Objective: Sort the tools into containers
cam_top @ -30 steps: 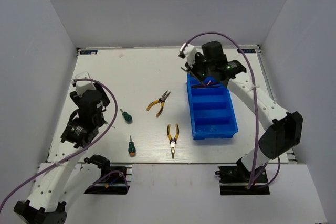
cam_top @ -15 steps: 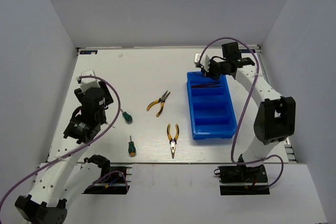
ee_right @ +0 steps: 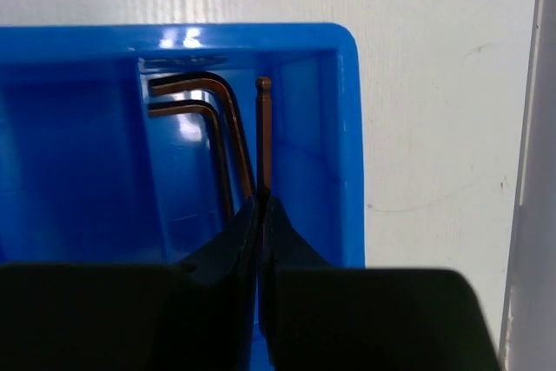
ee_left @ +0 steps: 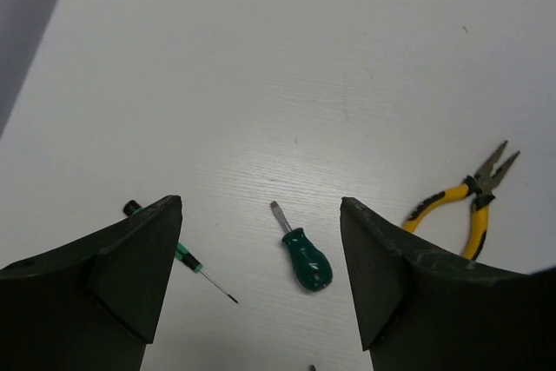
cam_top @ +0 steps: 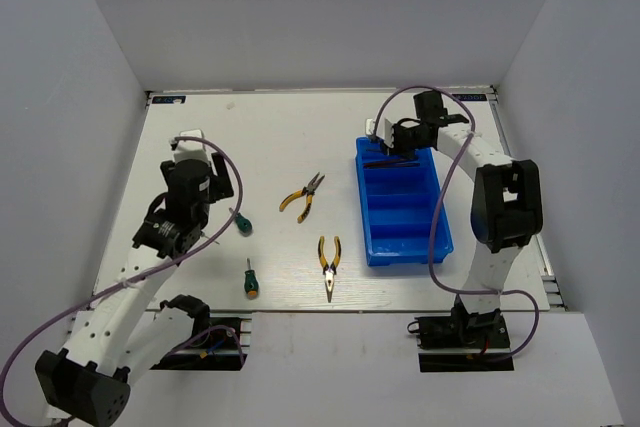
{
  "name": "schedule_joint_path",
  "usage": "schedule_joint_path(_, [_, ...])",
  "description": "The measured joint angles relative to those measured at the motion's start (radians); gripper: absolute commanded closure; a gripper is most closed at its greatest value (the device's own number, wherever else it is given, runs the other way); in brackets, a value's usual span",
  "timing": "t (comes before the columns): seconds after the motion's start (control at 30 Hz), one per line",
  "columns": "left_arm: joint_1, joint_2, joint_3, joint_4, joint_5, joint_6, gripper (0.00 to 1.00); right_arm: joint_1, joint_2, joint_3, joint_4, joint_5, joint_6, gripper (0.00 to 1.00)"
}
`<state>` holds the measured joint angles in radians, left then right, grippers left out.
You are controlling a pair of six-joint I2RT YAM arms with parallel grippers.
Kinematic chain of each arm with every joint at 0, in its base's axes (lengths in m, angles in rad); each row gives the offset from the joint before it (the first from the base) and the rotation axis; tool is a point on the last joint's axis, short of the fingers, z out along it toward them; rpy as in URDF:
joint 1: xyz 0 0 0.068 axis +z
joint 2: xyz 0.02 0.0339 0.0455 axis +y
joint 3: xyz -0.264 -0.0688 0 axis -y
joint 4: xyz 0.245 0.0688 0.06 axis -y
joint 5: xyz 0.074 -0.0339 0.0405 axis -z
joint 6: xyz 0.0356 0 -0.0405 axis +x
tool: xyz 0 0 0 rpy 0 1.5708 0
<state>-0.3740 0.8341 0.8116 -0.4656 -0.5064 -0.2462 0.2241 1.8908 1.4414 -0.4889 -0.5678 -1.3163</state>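
1. Hex keys first. I count three hex keys (ee_right: 213,106), two of them lying in the far end compartment of the blue tray (cam_top: 405,219). Two are bent ones nested together, and the third, ball-ended, is held between my right fingers.
2. There is one tray with four crosswise compartments, and it sits on the right side of the white surface (cam_top: 250,147).
3. My right fingers (ee_right: 217,258) are pressed together over that far compartment. Their tips grip the third key's shaft.
4. Pliers, I count two, both yellow-and-black and both on the surface left of the tray. The far pliers (cam_top: 302,195) and the near pliers (cam_top: 329,267) lie apart from each other.
5. Stubby green screwdrivers, two again, further left. They are the far stubby screwdriver (cam_top: 241,222) and the near stubby screwdriver (cam_top: 250,280).
6. There is one thin screwdriver (ee_left: 198,267), green-handled. In the left wrist view it is partly hidden behind a finger.
7. My left fingers (ee_left: 122,284) are spread wide and hold nothing. They hang above the surface, with the far stubby screwdriver framed between them.
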Motion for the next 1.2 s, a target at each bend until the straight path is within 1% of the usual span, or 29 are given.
schedule_joint_path(0.03, [0.0,0.019,-0.001,0.005,0.029,-0.002,0.14,0.0,0.01,0.0,0.018,0.015,0.0,0.95])
schedule_joint_path(0.13, [0.0,0.096,-0.001,0.011,0.12,-0.019,0.17,0.0,0.037,0.0,0.061,0.048,0.005,0.95])
schedule_joint_path(0.17, [0.0,0.131,-0.001,0.008,0.146,-0.027,0.17,0.0,0.047,0.001,0.074,0.058,0.008,0.91])
schedule_joint_path(0.2, [0.0,0.168,0.001,0.0,0.167,-0.036,0.17,0.0,0.055,0.002,0.079,0.066,0.013,0.84])
schedule_joint_path(0.23, [0.0,0.205,0.003,-0.011,0.183,-0.047,0.15,0.0,0.06,0.002,0.082,0.071,0.017,0.71])
schedule_joint_path(0.3, [0.0,0.258,0.005,-0.035,0.195,-0.061,0.09,0.0,0.064,0.002,0.086,0.079,0.025,0.59])
schedule_joint_path(0.33, [0.0,0.269,0.005,-0.05,0.197,-0.068,0.08,0.0,0.064,0.002,0.09,0.08,0.027,0.55])
schedule_joint_path(0.37, [0.0,0.272,0.005,-0.061,0.2,-0.073,0.08,0.0,0.064,0.002,0.098,0.08,0.03,0.53])
schedule_joint_path(0.5, [0.0,0.27,0.056,-0.118,0.213,-0.108,0.09,0.0,0.059,-0.002,0.104,0.075,0.054,0.53])
schedule_joint_path(0.53, [0.0,0.273,0.077,-0.131,0.219,-0.124,0.15,0.0,0.051,-0.008,0.107,0.071,0.076,0.55])
schedule_joint_path(0.57, [0.0,0.277,0.099,-0.142,0.229,-0.143,0.2,0.0,0.034,-0.018,0.107,0.064,0.11,0.72])
schedule_joint_path(0.6, [0.0,0.281,0.109,-0.147,0.236,-0.162,0.24,0.0,0.016,-0.025,0.106,0.057,0.136,1.0])
schedule_joint_path(0.63, [0.0,0.288,0.119,-0.157,0.247,-0.18,0.28,0.0,-0.008,-0.029,0.097,0.05,0.209,1.0])
schedule_joint_path(0.7, [0.0,0.312,0.122,-0.171,0.269,-0.219,0.32,0.0,-0.068,-0.029,0.077,0.05,0.402,1.0])
schedule_joint_path(0.73, [0.0,0.329,0.122,-0.182,0.279,-0.238,0.45,0.0,-0.105,-0.029,0.063,0.052,0.505,1.0])
schedule_joint_path(0.8, [0.0,0.373,0.127,-0.214,0.282,-0.301,0.6,0.0,-0.176,-0.017,0.013,0.04,0.671,1.0])
schedule_joint_path(0.83, [0.0,0.405,0.138,-0.248,0.279,-0.342,0.69,0.0,-0.208,-0.014,-0.013,0.027,0.735,0.83])
schedule_joint_path(0.87, [0.0,0.439,0.155,-0.284,0.277,-0.382,0.69,-0.001,-0.238,-0.014,-0.043,0.01,0.792,0.61])
schedule_joint_path(0.9, [0.0,0.48,0.173,-0.312,0.279,-0.417,0.68,-0.002,-0.26,-0.015,-0.076,-0.009,0.831,0.25])
schedule_joint_path(0.93, [0.0,0.515,0.183,-0.327,0.283,-0.445,0.65,-0.003,-0.284,-0.026,-0.098,-0.034,0.867,0.15])
schedule_joint_path(0.97, [0.0,0.547,0.186,-0.337,0.288,-0.473,0.59,-0.003,-0.312,-0.058,-0.1,-0.052,0.882,0.12])
schedule_joint_path(1.0, [0.0,0.572,0.183,-0.345,0.293,-0.499,0.56,-0.004,-0.345,-0.101,-0.11,-0.071,0.908,0.12])
schedule_joint_path(1.03, [0.0,0.587,0.177,-0.347,0.298,-0.521,0.54,-0.005,-0.379,-0.15,-0.108,-0.083,0.927,0.17])
schedule_joint_path(1.07, [0.0,0.595,0.171,-0.346,0.303,-0.537,0.47,-0.005,-0.412,-0.202,-0.111,-0.093,0.947,0.22])
schedule_joint_path(1.1, [0.0,0.598,0.163,-0.345,0.303,-0.552,0.42,-0.005,-0.441,-0.246,-0.117,-0.1,0.967,0.27])
schedule_joint_path(1.17, [0.0,0.599,0.154,-0.346,0.3,-0.577,0.35,-0.006,-0.476,-0.297,-0.121,-0.112,0.998,0.27])
schedule_joint_path(1.2, [0.0,0.599,0.153,-0.345,0.296,-0.589,0.34,-0.007,-0.486,-0.31,-0.122,-0.118,1.011,0.28])
